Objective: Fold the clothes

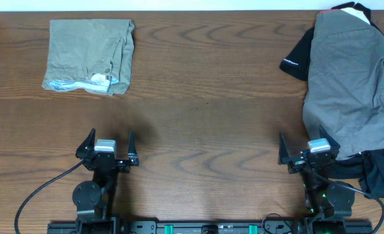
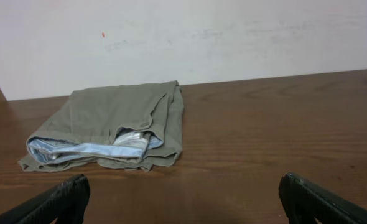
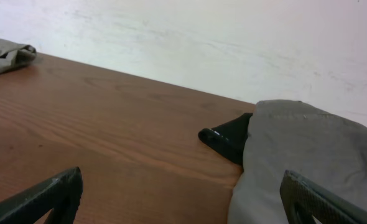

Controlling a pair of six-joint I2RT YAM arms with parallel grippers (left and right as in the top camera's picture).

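Note:
Grey shorts (image 1: 351,81) lie spread at the right edge of the table, over a black top (image 1: 301,57) with white and red trim. In the right wrist view the grey shorts (image 3: 308,155) and the black top (image 3: 230,138) lie just ahead. Khaki shorts (image 1: 91,55) lie folded at the far left, also in the left wrist view (image 2: 112,124). My left gripper (image 1: 107,147) is open and empty near the front edge, its fingers wide apart (image 2: 183,199). My right gripper (image 1: 309,148) is open and empty beside the grey shorts' near edge (image 3: 183,196).
The brown wooden table (image 1: 205,97) spans the view. A white wall (image 2: 202,31) stands behind its far edge. Black cloth (image 1: 381,172) bunches at the front right beside the right arm. Cables loop from both grippers down to the front edge.

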